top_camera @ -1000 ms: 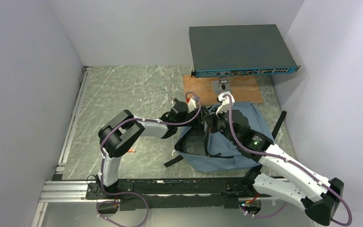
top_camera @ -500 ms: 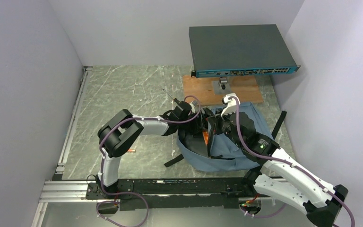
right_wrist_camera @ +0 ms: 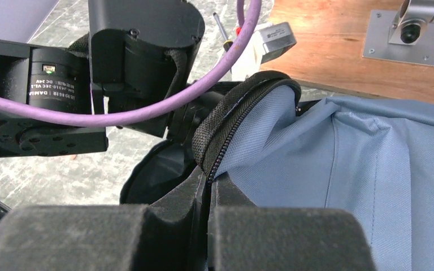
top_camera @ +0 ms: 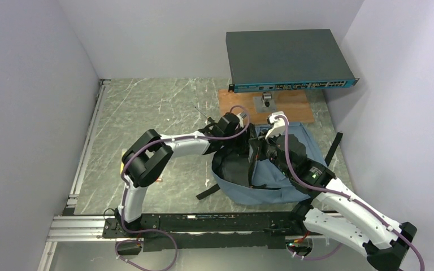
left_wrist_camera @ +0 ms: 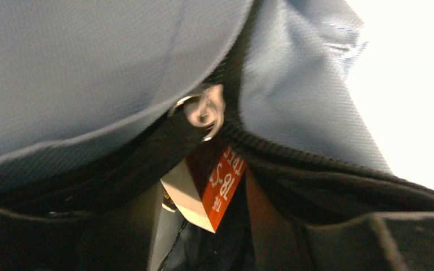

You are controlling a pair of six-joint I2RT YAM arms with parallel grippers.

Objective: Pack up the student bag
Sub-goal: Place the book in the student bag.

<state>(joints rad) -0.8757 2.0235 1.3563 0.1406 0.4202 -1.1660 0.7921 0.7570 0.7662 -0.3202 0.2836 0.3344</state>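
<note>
Holding bag (top_camera: pixel 271 189) mouth open: zip rim (right_wrist_camera: pixel 231 113) is clamped between closed right fingers (right_wrist_camera: pixel 223 203); left fingers (top_camera: pixel 238 148) inside, now opening. Rim is best held lifted, taut.

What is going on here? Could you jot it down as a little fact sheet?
Bag: student bag, blue-grey, lying on the table, mouth open
Right hand: shut on the bag's zipper edge, holding it up
Left hand: inside the bag's mouth; grip unclear
Inside: orange-and-white box below a metal zipper pull
Behind: dark grey box on a stand over a wooden board
</note>
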